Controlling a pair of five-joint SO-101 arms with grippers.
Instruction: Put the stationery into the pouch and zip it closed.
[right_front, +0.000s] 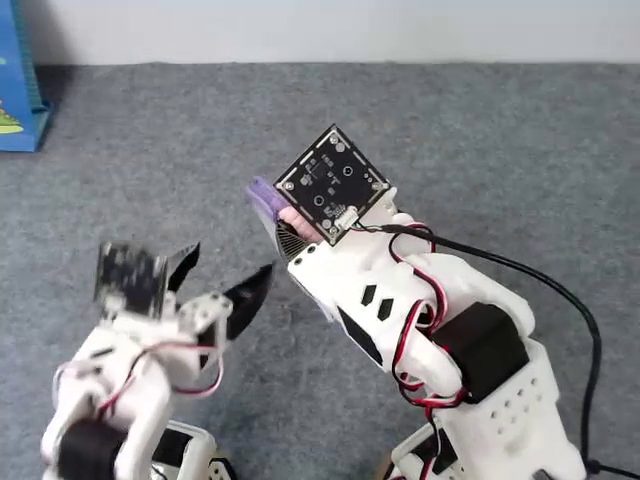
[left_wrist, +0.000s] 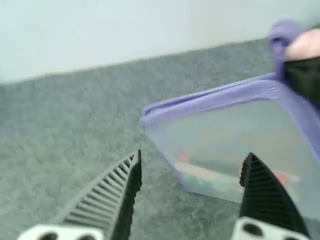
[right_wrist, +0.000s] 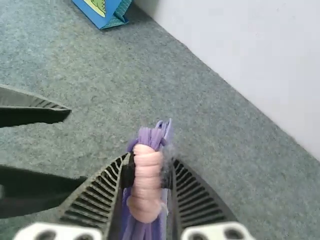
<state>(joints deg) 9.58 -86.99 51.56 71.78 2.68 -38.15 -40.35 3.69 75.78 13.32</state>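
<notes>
The purple-edged translucent pouch (left_wrist: 235, 132) hangs off the carpet, with coloured stationery (left_wrist: 200, 175) lying in its lower part. My right gripper (right_wrist: 149, 162) is shut on the pouch's purple top edge (right_wrist: 152, 135) and a pink loop (right_wrist: 145, 192) there. From above, the purple edge (right_front: 262, 198) sticks out from under the right gripper (right_front: 292, 222). My left gripper (left_wrist: 192, 187) stands open just in front of the pouch's flat side, apart from it. From above, the left gripper (right_front: 225, 282) is left of the pouch.
Grey carpet (right_front: 480, 140) covers the whole work area up to a white wall (right_front: 320, 25). A blue box (right_front: 18, 85) stands at the far left against the wall, also seen as the blue box (right_wrist: 102, 9). A black cable (right_front: 540, 280) runs along the right arm.
</notes>
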